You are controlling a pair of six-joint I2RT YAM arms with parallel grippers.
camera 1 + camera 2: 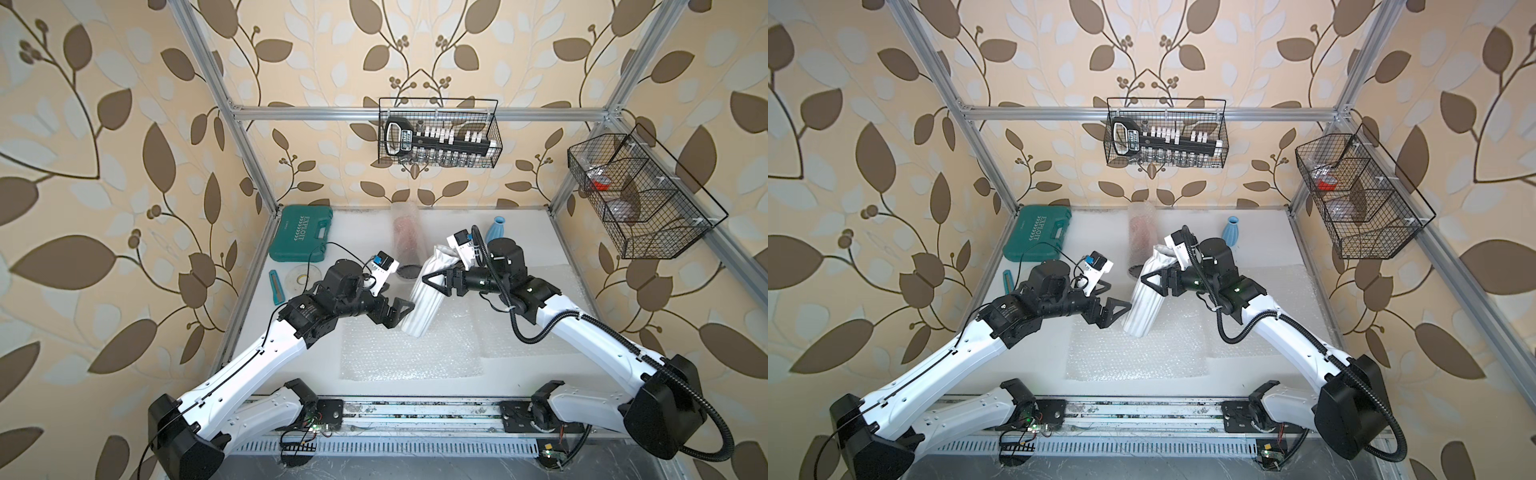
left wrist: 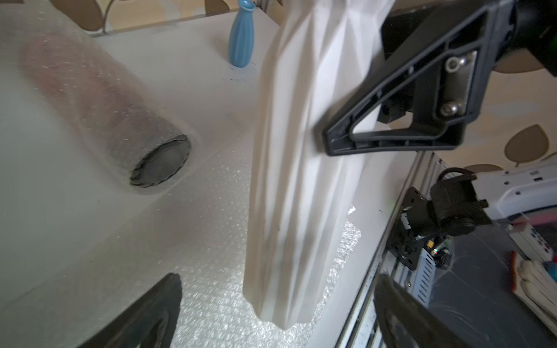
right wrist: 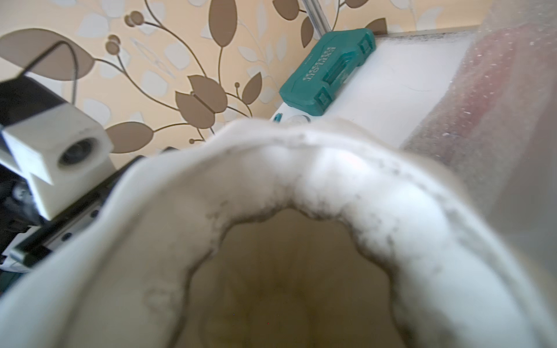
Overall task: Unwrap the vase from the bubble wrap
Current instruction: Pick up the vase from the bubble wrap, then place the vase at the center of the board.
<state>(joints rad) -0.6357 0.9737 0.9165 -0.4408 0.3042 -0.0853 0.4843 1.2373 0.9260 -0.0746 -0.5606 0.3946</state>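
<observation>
Bubble wrap (image 1: 411, 353) first: two flat, dimpled clear sheets on the white table (image 1: 361, 249), plus one rolled tube (image 1: 407, 237) at the back around something pinkish. Then one white vase (image 1: 424, 307), ribbed and matte, bare, tilted over the nearer sheet, with the right gripper (image 1: 432, 278) clamped on its upper half. The left gripper (image 1: 401, 316) sits by its base, jaws spread wide, gripping nothing. One hard teal case (image 1: 301, 232), one small ribbed blue vase (image 1: 500, 228).

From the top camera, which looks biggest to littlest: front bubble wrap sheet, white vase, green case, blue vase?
Biggest: front bubble wrap sheet.
Next, a tie: white vase and green case; vase sticks up nearer camera.
Littlest: blue vase, partly hidden.
</observation>
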